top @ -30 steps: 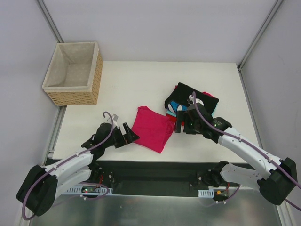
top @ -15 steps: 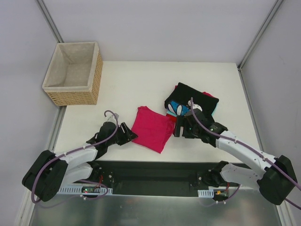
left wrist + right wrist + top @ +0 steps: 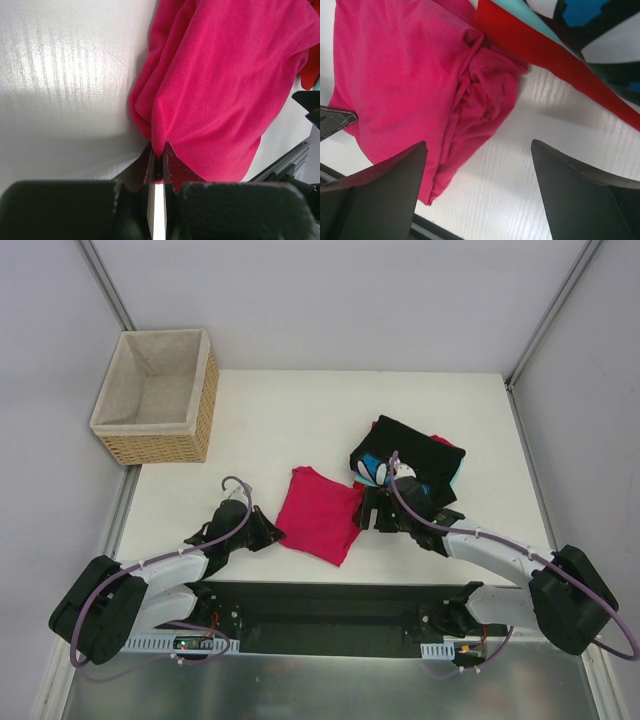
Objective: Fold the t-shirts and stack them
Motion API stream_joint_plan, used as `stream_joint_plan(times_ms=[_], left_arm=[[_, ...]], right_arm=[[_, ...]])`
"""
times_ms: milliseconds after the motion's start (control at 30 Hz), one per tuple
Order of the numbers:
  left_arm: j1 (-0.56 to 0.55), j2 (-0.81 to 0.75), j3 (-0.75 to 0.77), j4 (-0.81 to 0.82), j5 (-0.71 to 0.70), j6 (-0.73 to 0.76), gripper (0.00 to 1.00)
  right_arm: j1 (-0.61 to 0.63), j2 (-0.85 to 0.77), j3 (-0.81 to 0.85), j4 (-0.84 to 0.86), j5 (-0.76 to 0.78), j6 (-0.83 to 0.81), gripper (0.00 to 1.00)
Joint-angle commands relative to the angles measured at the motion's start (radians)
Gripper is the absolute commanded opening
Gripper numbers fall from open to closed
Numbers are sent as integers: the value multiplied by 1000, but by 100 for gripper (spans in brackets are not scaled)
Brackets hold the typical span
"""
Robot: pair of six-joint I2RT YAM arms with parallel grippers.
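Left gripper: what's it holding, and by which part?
The left gripper is shut on the magenta t-shirt, pinching a fold of cloth at the edge nearest the left arm.

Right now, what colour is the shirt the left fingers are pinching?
The shirt is plain magenta-pink, with no print; the left wrist view shows it best.

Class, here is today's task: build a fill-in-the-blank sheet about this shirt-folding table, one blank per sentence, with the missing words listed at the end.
1. The left gripper is ____ on an edge of the pink t-shirt.
2. The right gripper has its jaws ____.
3. On top of the folded stack lies a ____ shirt.
4. The wicker basket stands at the far ____ of the scene.

Missing words: shut; open; black; left.
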State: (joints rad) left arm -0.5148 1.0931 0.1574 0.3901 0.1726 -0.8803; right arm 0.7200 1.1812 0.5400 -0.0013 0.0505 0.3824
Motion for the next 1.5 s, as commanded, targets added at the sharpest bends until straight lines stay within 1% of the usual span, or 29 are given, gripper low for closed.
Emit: stream_joint_plan(times_ms=[0,200,267,333,633,667,833,933,967,1033,1067,1133,1167,1267,1300,1333,1400,1467], left_arm=[[12,30,-39,-106,-16,29,0],[13,25,-38,-117,-10,33,0],[15,27,-36,-122,-8,35,0],[15,24,-35,-126,-7,40,0],[19,40,-28,-125,-2,49,0],[21,39,-29,-125,-2,49,0],[25,21,-44,-132,-1,50,0],[29,8,-50,-140,-2,50,0],[29,4,-51,-140,-1,50,0],[29,-9,-53,-142,2,49,0],[29,-12,-53,-143,5,49,0],[29,-25,-52,-148,5,49,0],[29,-29,-52,-149,2,50,0],[29,-39,-44,-161,-1,61,0],[29,-42,-39,-163,-1,67,0],[29,-42,-36,-165,-1,69,0],[29,-48,-32,-171,1,72,0],[29,-55,-25,-183,2,75,0]], right_arm=[[6,86,-23,222,-26,16,89],[6,231,-41,389,-41,38,89],[6,258,-29,406,-72,46,89],[7,281,-22,423,-69,49,89],[4,344,49,409,-57,53,87],[4,347,61,394,-23,46,87],[4,336,89,336,51,29,84],[-2,333,103,305,84,27,76],[-1,334,107,301,86,26,68],[-2,343,121,288,98,23,56],[-2,348,129,284,101,21,44],[-5,373,153,277,98,18,35],[-4,383,161,277,97,16,28],[-4,437,202,281,86,16,21],[-5,451,213,279,80,18,11],[-4,474,222,281,74,21,9],[-4,488,250,287,57,29,0],[-2,492,267,297,48,27,1]])
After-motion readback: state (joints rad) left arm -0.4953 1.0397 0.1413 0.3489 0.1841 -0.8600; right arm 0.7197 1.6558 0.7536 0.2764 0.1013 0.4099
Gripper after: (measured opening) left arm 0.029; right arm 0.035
